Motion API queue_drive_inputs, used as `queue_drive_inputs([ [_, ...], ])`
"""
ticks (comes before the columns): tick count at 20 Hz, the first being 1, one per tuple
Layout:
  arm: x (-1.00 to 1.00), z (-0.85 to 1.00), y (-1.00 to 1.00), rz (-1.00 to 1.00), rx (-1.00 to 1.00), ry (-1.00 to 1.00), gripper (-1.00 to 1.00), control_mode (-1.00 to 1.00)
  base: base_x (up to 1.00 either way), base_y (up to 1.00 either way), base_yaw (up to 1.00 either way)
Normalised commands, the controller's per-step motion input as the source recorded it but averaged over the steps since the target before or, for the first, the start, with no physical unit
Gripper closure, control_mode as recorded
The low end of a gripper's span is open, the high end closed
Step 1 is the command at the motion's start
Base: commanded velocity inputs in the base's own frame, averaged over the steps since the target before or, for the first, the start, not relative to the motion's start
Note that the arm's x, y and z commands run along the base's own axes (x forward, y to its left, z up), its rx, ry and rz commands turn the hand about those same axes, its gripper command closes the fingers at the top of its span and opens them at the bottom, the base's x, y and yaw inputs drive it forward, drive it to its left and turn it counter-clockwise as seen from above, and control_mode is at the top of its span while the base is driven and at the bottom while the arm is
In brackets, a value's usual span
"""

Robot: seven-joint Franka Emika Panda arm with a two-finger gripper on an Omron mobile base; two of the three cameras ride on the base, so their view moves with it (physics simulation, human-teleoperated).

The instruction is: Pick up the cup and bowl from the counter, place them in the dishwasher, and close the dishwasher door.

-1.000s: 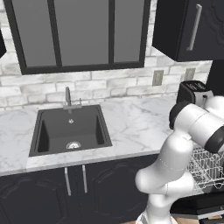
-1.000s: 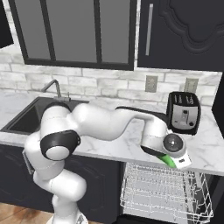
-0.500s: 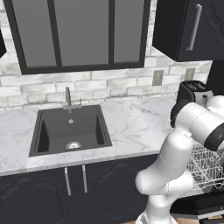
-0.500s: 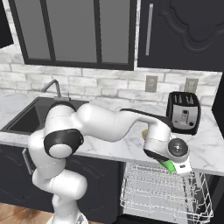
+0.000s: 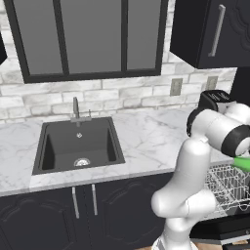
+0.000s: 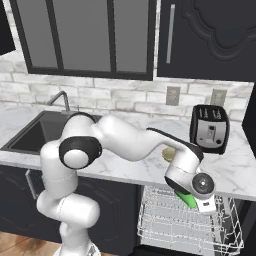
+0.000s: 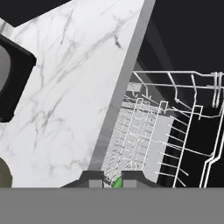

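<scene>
1. My jaws [image 6: 197, 204] are clenched on a green item [image 6: 188, 200]; only a sliver of it shows between the tips in the hand view, so I judge it to be the cup, held so it rides down with me.
2. I hang just off the table's front edge, over the pulled-out rack [image 6: 187, 225] of the dishwasher [image 5: 229, 229], because that is where the cup belongs.
3. The hand is tipped downward toward the wires; I judge this lines the cup up for lowering between them.
4. The rack stands out past the table's front edge, white wires open below me, so nothing blocks the way in.
5. A yellowish round thing [image 6: 168, 153] sits on the table [image 6: 125, 170] about midway back, just behind my wrist; likely the bowl, waiting its turn.
6. The toaster [image 6: 210, 129] stands toward the table's back right, well apart from my path.
7. The sink [image 5: 78, 144] lies far off to the left.
8. The door must be down, since the rack is out; closing comes last.
</scene>
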Motion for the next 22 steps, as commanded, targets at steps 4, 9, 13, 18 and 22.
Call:
queue_drive_inputs([
  [4,-0.30,-0.44,-0.08,0.00,0.05,0.00,1.00,-1.00,0.00,0.00,0.00],
  [9,-0.17,-0.37,-0.13,0.00,0.05,0.00,1.00,-1.00,0.00,0.00,0.00],
  [13,-0.02,-0.41,-0.13,0.00,0.05,0.00,1.00,-1.00,0.00,0.00,0.00],
  [18,-0.04,-0.41,-0.09,0.00,0.02,0.00,1.00,-1.00,0.00,0.00,0.00],
  [22,-0.06,-0.41,-0.08,0.00,0.00,0.00,1.00,-1.00,0.00,0.00,0.00],
])
